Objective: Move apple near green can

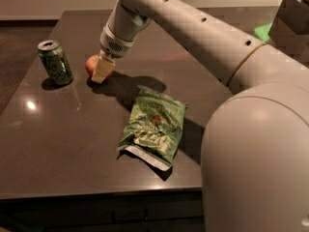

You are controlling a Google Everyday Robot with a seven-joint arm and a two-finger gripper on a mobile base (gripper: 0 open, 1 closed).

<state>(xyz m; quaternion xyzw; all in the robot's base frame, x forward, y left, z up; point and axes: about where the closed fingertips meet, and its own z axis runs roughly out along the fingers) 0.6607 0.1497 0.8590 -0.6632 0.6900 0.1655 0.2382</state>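
Note:
The green can point(55, 62) stands upright at the left of the dark table point(72, 144). The red-orange apple point(91, 64) sits just right of the can, a short gap between them. My gripper point(101, 70) is at the apple, its pale finger point(103, 69) covering the apple's right side, and it is opening. My white arm reaches in from the upper right.
A flat crinkled green chip bag point(153, 125) lies in the middle of the table, right and nearer than the apple. The table's front edge runs along the bottom. The robot's large white body fills the right side.

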